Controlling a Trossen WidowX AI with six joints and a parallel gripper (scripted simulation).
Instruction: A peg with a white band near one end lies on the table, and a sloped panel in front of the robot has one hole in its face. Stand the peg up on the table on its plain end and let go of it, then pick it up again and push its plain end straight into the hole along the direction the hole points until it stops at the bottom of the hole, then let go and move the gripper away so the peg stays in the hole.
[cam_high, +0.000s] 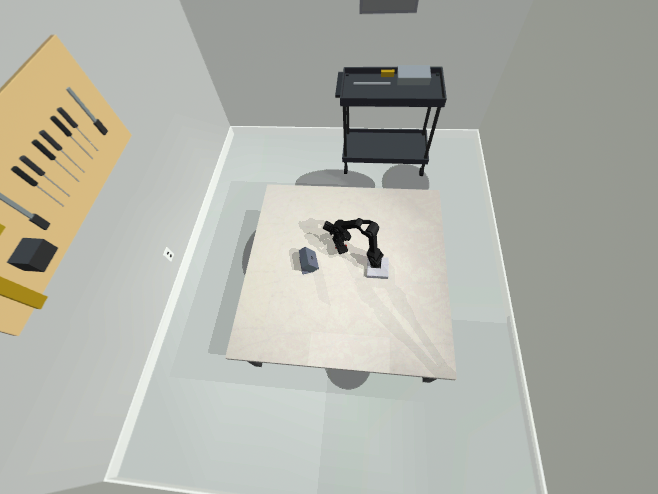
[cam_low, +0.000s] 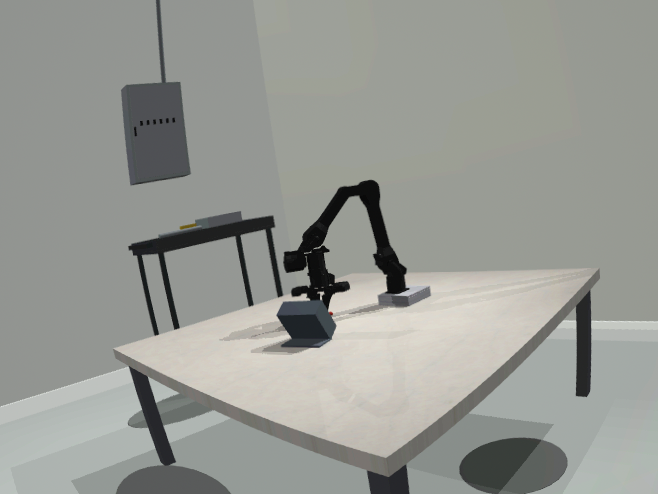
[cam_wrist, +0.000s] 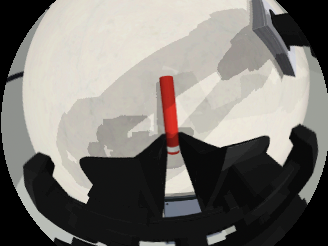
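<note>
The red peg (cam_wrist: 169, 105) (cam_low: 330, 313) lies about level, on or very near the table; any small gap under it cannot be told. Its white band (cam_wrist: 173, 149) is at the end nearest the gripper in the wrist view, and its plain end points away. My gripper (cam_wrist: 172, 137) is shut on the peg close to the band. In the top view the arm mostly hides the peg. The blue-grey sloped panel (cam_high: 308, 260) (cam_low: 305, 321) stands beside the gripper, with its dark hole (cam_high: 311, 257) visible in the top view. In the exterior view the panel partly hides the fingertips.
The table (cam_high: 340, 313) (cam_low: 403, 372) carries the panel and the arm's pale base block (cam_high: 377, 271) (cam_low: 405, 296) (cam_wrist: 268, 37). The panel is the close obstacle, left of the gripper in the top view. A dark cart (cam_high: 390, 102) stands beyond the table.
</note>
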